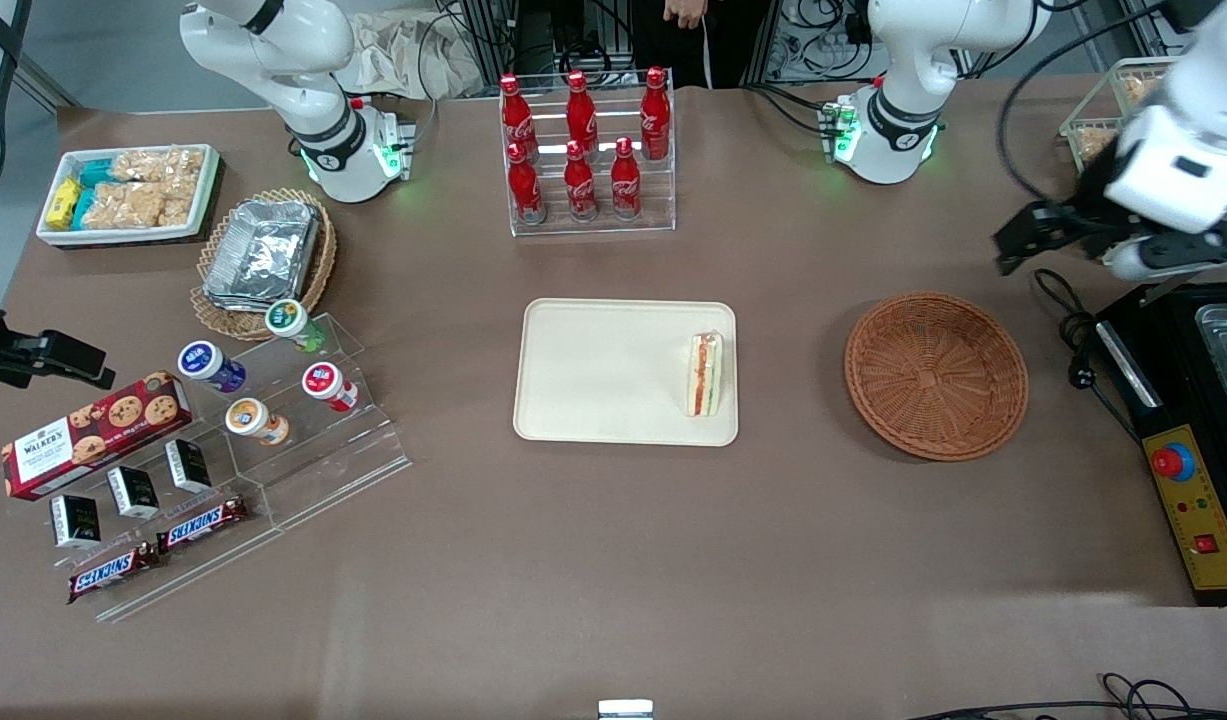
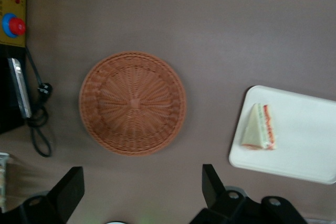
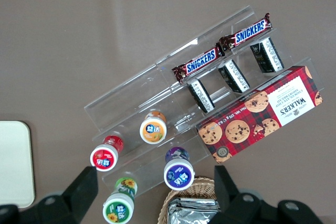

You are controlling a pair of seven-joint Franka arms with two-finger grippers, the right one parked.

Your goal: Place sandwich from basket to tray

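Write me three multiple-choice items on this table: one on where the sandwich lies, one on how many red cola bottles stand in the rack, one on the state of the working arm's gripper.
1. Where is the sandwich?
A. in the basket
B. on the tray
C. on the bare table

2. How many red cola bottles stand in the clear rack?
A. four
B. six
C. eight

3. What is the state of the gripper?
A. open and holding nothing
B. shut on the sandwich
C. shut on the basket's rim

Answers:
1 B: the wedge rests on the tray, near the edge that faces the basket, which has nothing in it.
2 B: three stand in each of two rows.
3 A: the wrist view shows the fingers wide apart, with nothing between them, above the table beside the basket.
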